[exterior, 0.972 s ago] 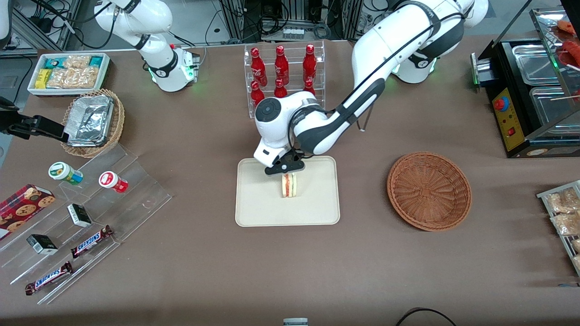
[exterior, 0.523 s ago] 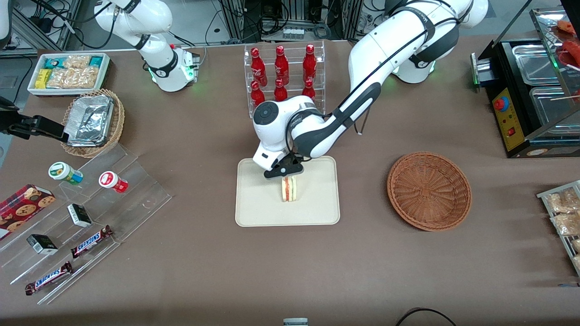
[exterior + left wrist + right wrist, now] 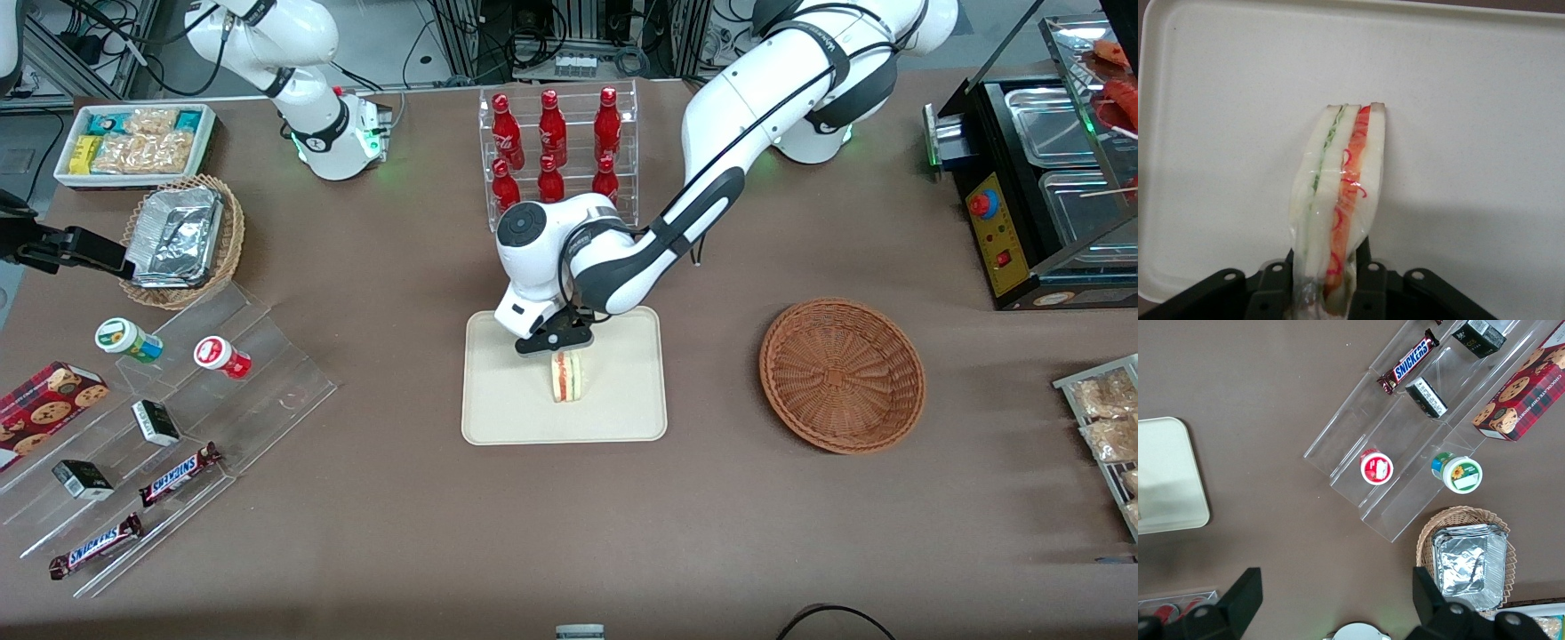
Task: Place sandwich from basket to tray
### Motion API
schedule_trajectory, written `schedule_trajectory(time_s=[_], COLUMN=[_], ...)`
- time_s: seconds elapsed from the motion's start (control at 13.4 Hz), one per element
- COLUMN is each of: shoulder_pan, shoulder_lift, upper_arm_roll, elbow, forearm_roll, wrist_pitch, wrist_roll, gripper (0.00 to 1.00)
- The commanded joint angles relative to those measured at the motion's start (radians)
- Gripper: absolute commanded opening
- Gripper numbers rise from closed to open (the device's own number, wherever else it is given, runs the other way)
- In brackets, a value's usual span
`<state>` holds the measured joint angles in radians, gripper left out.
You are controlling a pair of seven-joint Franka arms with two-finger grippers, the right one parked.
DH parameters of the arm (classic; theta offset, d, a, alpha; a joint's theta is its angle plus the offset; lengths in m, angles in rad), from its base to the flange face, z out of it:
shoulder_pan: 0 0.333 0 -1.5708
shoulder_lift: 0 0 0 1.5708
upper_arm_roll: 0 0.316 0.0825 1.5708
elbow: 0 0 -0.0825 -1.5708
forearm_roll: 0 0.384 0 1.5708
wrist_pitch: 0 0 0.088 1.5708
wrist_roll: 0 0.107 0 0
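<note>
1. One triangular white-bread sandwich with red and green filling stood on its edge, wrapped in clear film, on the one flat cream rectangular tray at the centre of the front frame.
2. One round reddish-brown wicker basket sat at the centre right of the front frame, well apart from the tray and holding nothing.
3. The black two-finger pincer hung at the upper part of the tray, pinching the sandwich's upper end; in the wrist view the pincer had its fingers pressed against both bread faces of the sandwich.
4. Six red bottles stood in one clear acrylic rack at the upper centre of the front frame, close above the arm's wrist.
5. The sandwich stood near the tray's middle, with bare tray on every side of it and all four rims well clear.
6. Open brown bench filled the lower centre of the front frame, and a bare strip lay between tray and basket.
7. Against the frame a second earlier, the pincer had shifted slightly down the frame and the sandwich sat a little lower in the frame on the tray; the basket had not moved.
</note>
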<state>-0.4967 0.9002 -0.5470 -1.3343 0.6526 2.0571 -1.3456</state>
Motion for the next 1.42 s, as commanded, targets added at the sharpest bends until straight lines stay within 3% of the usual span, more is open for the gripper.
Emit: schedule_trajectory(time_s=[0.0,0.07,0.3,0.6,0.9,1.2,1.35], shoulder_pan=[0.0,0.006,0.085,0.206,0.343,0.504,0.527], shoulder_lift=[-0.012,-0.042,-0.183,-0.366,-0.509,-0.632,-0.661], upper_arm_roll=[0.002,-0.001,-0.004,-0.005,-0.005,0.005,0.073], elbow=[0.035,0.035,0.023,0.024,0.014,-0.042,-0.043], forearm_roll=[0.009,-0.001,-0.152,-0.315,-0.384,-0.445,-0.467], wrist_pitch=[-0.028,-0.061,-0.149,-0.352,-0.566,-0.646,-0.681], wrist_roll=[-0.003,-0.006,0.009,0.184,0.385,0.673,0.811], gripper=[1.0,1.0,1.0,1.0,1.0,1.0,1.0])
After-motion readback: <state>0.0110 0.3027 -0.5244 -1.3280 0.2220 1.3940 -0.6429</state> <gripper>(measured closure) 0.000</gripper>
